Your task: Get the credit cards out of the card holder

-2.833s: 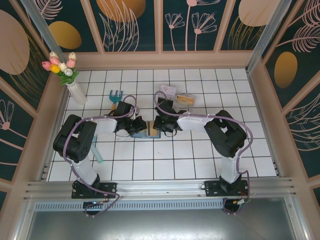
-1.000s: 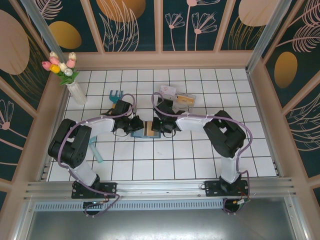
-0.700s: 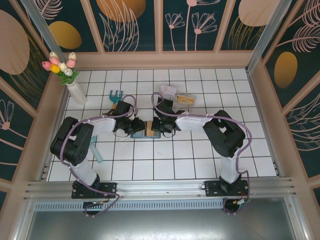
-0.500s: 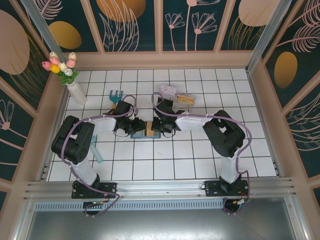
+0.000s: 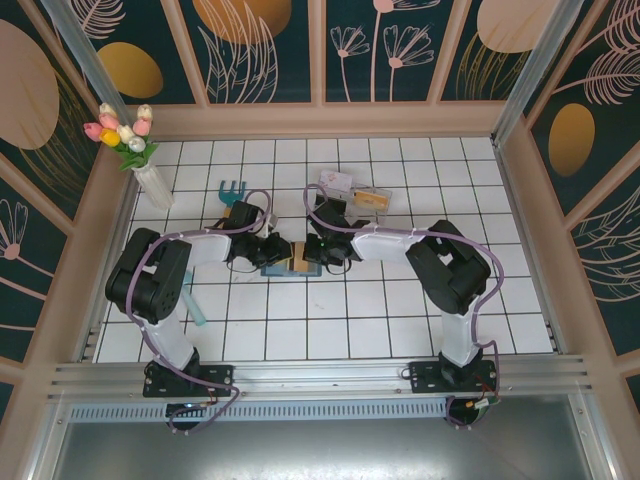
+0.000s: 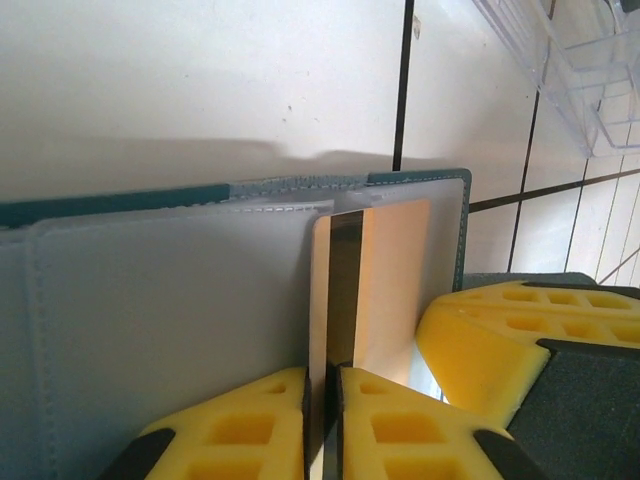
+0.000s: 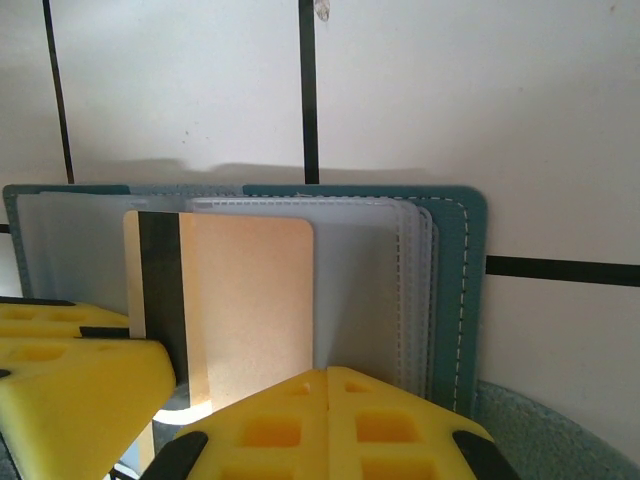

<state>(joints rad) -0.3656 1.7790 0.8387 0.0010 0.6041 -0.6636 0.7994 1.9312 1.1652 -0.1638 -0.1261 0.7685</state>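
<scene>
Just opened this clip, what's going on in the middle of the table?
Both arms meet at an open teal card holder on the tiled table. The left gripper is pinched on the edge of a tan card with a dark stripe, which sticks partly out of the holder. The right gripper is closed at the holder's near edge, apparently steadying it. The card is not yet out.

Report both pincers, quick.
Left pincer: closed on the edge of the credit card.
Right pincer: closed, tips at the card holder; grip unclear.
</scene>
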